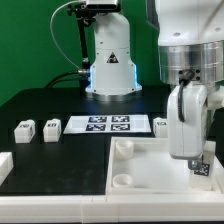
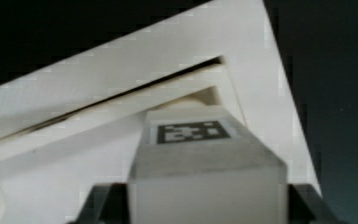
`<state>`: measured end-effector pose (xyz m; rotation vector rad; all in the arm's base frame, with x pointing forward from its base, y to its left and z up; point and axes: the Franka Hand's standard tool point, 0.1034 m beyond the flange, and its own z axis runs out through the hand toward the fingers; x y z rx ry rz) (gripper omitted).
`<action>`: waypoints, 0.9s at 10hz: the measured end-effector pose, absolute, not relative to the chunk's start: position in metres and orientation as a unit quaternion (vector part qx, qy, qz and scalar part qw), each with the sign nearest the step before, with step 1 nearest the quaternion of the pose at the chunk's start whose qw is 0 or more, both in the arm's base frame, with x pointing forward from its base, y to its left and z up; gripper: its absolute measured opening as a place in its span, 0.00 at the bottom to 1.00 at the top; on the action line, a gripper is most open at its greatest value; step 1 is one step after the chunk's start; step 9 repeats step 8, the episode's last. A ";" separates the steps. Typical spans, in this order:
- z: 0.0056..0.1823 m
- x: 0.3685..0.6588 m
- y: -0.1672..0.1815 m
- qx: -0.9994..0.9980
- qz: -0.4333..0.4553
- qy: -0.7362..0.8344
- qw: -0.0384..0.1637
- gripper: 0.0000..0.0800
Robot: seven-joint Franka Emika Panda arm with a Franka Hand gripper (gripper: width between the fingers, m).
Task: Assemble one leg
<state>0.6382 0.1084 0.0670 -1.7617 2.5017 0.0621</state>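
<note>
My gripper [image 1: 193,155] is opening around one leg [image 1: 200,167], a small white block with a black-and-white tag, over the right end of the large white panel [image 1: 140,168]. In the wrist view the leg [image 2: 197,165] fills the gap between my dark fingers [image 2: 105,205], tag facing the camera, with the panel [image 2: 176,60] below it. My gripper [image 2: 208,205] sits at that view's edge. Three more legs lie on the black table: two at the exterior view's left [image 1: 24,130] [image 1: 52,128] and one beside my arm [image 1: 160,125].
The marker board [image 1: 108,124] lies flat on the table behind the panel. The robot's base [image 1: 110,60] stands at the back. Another white part [image 1: 5,165] shows at the exterior view's left edge. The panel has a round socket [image 1: 122,180] near its front left corner.
</note>
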 end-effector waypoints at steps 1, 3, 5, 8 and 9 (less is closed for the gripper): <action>0.067 0.638 0.109 -0.576 0.020 0.817 0.041 0.49; 0.075 0.641 0.120 -0.581 0.019 0.812 0.048 0.77; 0.102 0.643 0.141 -0.590 0.024 0.805 0.059 0.80; 0.100 0.640 0.145 -0.595 0.035 0.802 0.047 0.81; 0.100 0.640 0.145 -0.595 0.035 0.802 0.047 0.81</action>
